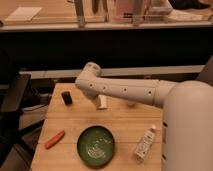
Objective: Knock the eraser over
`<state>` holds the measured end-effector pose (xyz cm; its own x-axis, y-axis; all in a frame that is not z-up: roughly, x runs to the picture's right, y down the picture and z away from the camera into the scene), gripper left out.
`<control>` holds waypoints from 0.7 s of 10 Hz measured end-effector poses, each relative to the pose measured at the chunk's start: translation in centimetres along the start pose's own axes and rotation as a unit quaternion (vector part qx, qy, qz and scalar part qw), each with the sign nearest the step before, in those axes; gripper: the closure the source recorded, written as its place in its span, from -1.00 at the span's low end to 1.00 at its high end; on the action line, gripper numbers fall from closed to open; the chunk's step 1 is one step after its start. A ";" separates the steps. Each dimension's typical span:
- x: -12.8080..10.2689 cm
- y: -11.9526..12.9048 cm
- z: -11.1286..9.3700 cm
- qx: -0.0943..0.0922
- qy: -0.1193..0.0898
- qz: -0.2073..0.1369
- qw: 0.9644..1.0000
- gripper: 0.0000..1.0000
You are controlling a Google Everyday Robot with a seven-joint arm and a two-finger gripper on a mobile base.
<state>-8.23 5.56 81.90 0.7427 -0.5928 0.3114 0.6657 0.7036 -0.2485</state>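
The eraser (66, 97) is a small dark block standing upright at the back left of the wooden table (125, 125). My white arm (125, 90) reaches in from the right above the table's back part. Its bent end is just right of the eraser. My gripper (102, 102) hangs below that bend, a short way to the right of the eraser and apart from it. It is mostly hidden by the arm.
A green plate (96, 145) lies at the front middle. An orange marker-like stick (55, 139) lies at the front left. A small white bottle (145, 142) lies at the front right. A black chair (12, 107) stands left of the table. A dark counter runs behind.
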 end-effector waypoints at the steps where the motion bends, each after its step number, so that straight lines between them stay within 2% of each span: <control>1: 0.0 0.0 0.1 0.000 0.000 0.000 1.000 0.09; 2: 0.0 -0.1 0.1 0.001 0.001 -0.001 1.000 0.22; 5: -0.1 -0.4 0.3 0.004 0.002 -0.005 1.000 0.80; 7: -0.7 -1.4 0.6 0.006 0.004 -0.013 1.000 0.88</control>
<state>-9.69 5.23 82.61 0.7256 -0.6138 0.3110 0.6840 0.6925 -0.2293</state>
